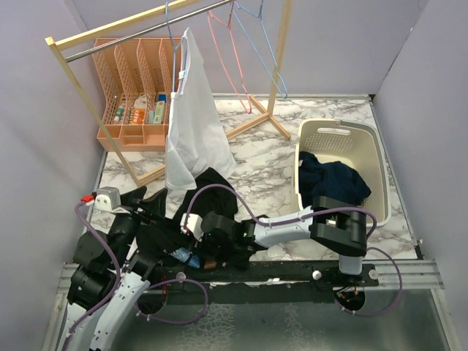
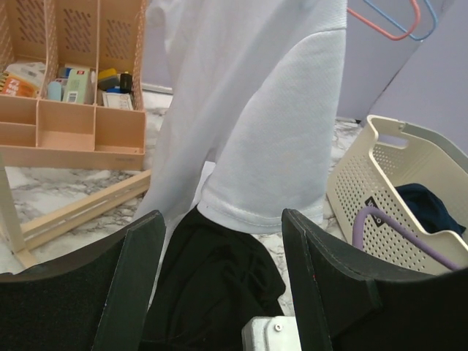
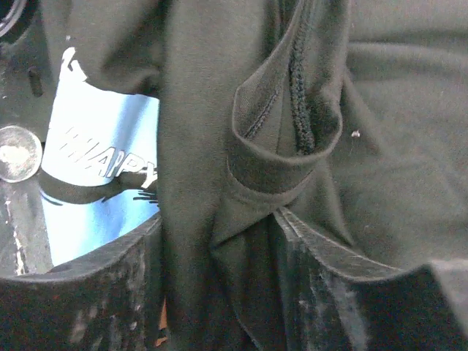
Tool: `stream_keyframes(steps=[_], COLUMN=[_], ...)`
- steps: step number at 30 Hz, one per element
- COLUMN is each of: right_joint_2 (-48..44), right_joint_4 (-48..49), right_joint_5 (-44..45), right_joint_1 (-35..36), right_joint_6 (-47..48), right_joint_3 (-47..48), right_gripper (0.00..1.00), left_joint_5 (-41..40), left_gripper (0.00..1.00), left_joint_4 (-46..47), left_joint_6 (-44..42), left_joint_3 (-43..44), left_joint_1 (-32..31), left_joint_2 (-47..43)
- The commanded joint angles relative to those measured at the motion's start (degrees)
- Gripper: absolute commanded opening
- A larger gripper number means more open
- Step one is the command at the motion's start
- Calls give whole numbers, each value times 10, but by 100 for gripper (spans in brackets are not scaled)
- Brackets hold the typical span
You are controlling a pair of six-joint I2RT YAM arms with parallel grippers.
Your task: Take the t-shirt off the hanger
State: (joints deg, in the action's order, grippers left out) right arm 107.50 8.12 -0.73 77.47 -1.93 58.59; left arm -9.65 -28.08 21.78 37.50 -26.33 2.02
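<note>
A white t-shirt hangs on a light blue hanger on the rack's metal rail; in the left wrist view it fills the upper middle. A black t-shirt with a blue print lies crumpled on the table below it, partly under the arms. My left gripper is open and empty, raised, facing the white shirt's hem and the black shirt. My right gripper is down in the black shirt, jaws apart with a fold of black fabric between them.
A wooden rack stands at the back with empty pink and blue hangers. An orange organizer sits back left. A cream laundry basket holding dark blue clothes stands at the right.
</note>
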Motion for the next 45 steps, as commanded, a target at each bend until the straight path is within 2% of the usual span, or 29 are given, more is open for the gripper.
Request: stream_keyframes(steps=[1, 2, 3, 4, 7, 10, 17, 24, 32, 38, 45], right_joint_2=[19, 16, 6, -10, -88, -159, -277, -386, -430, -369, -293], right_joint_4=[-1, -6, -11, -9, -4, -74, -317, -448, -520, -562, -598], right_joint_5=[45, 58, 79, 93, 117, 147, 99, 136, 282, 369, 499], right_joint_1=[-1, -1, -1, -2, -21, -69, -292, -432, -455, -456, -456], right_joint_6=[-33, -44, -59, -71, -104, -149, -248, -271, -241, -191, -109], right_joint_3=[1, 1, -1, -10, -38, -24, 73, 148, 295, 469, 729], right_gripper=[38, 14, 3, 1, 1, 1, 1, 1, 1, 1, 1], left_joint_5=[-45, -45, -45, -45, -48, -50, -49, -47, -40, -35, -33], left_gripper=[68, 68, 68, 68, 68, 68, 68, 68, 68, 68, 68], left_joint_4=[-15, -15, -15, -16, -17, -19, -19, -20, -19, -18, -17], left_joint_6=[14, 14, 15, 15, 17, 18, 20, 21, 21, 20, 20], left_joint_3=[9, 8, 8, 8, 9, 8, 7, 7, 7, 7, 6], left_joint_1=[0, 0, 0, 0, 0, 0, 0, 0, 0, 0, 0], left_joint_2=[-5, -3, -3, -1, -1, 0, 4, 10, 21, 24, 24])
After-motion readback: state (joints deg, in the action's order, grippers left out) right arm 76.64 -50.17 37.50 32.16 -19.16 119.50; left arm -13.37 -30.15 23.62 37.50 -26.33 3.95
